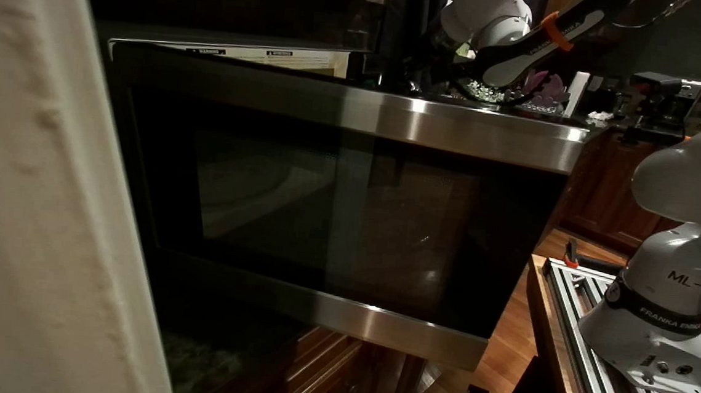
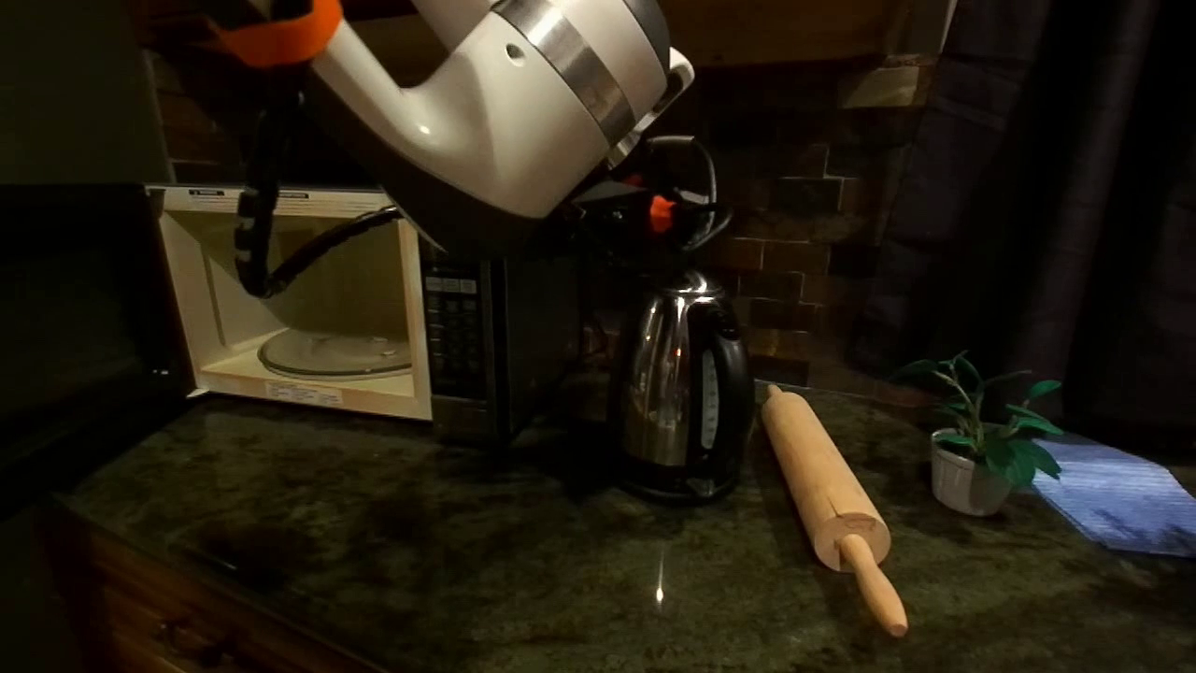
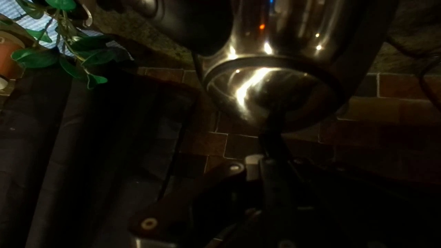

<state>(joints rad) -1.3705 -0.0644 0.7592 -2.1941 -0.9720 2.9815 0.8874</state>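
A shiny steel kettle (image 2: 659,393) with a black handle stands upright on the dark stone counter (image 2: 448,551). My gripper (image 2: 665,245) is right above its lid, pointing down, very dark in an exterior view. In the wrist view the kettle (image 3: 293,31) shows upside down, its domed lid facing my gripper (image 3: 272,143). The dark fingers look closed together, with nothing seen between them. The fingertips are at or just above the lid; I cannot tell if they touch. A microwave (image 2: 467,346) stands beside the kettle, its door (image 1: 349,221) swung open, with a glass turntable (image 2: 336,355) inside.
A wooden rolling pin (image 2: 822,477) lies beside the kettle's handle. A potted plant (image 2: 972,477) and a pale blue cloth (image 2: 1121,495) are farther along. A brick wall (image 2: 794,252) and dark curtain (image 2: 1037,206) stand behind. The robot base (image 1: 657,316) sits on a framed table.
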